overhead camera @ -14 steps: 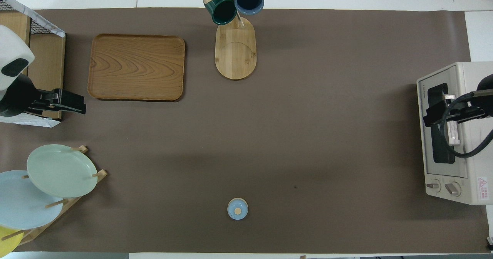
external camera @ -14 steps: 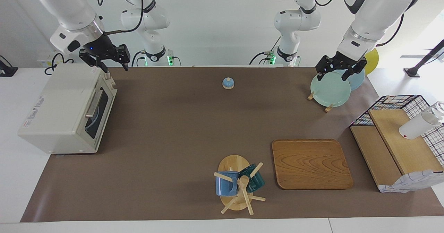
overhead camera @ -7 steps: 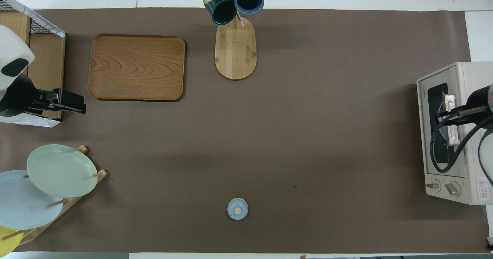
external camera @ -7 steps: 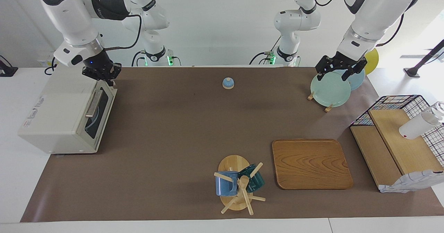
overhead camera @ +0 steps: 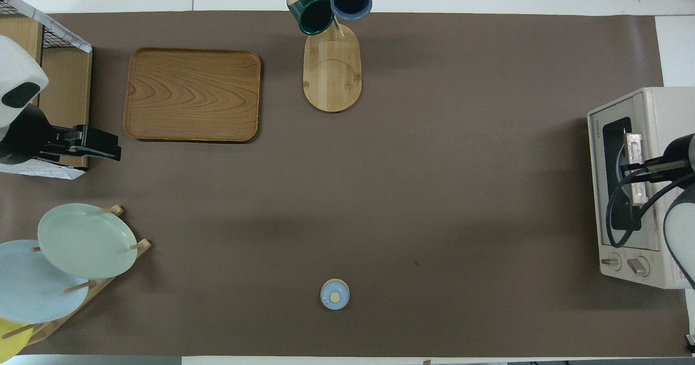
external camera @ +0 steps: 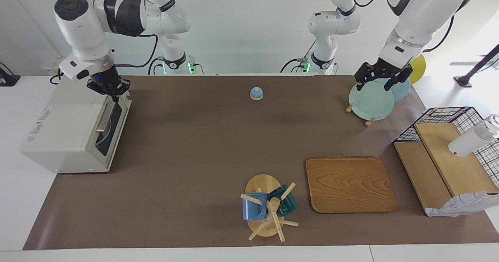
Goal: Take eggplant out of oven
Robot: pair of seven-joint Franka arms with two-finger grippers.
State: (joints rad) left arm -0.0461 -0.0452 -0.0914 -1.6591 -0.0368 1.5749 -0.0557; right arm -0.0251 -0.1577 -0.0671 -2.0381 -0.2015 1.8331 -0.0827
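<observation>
Right gripper (external camera: 113,91) is hovering over the closed oven (external camera: 74,127) at its handle's top end; can't tell finger state. Left gripper (external camera: 382,78) is waiting beside the plate rack (external camera: 370,100), fingers apart. Eggplant isn't showing in either view.

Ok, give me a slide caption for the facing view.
Right tool over the shut oven by its door handle; left tool waits beside the plates.

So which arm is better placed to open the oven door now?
The right arm. Its gripper hangs over the top front edge of the oven, just above the door handle, and the door is shut. The left gripper waits beside the plates at the table's far end.
</observation>
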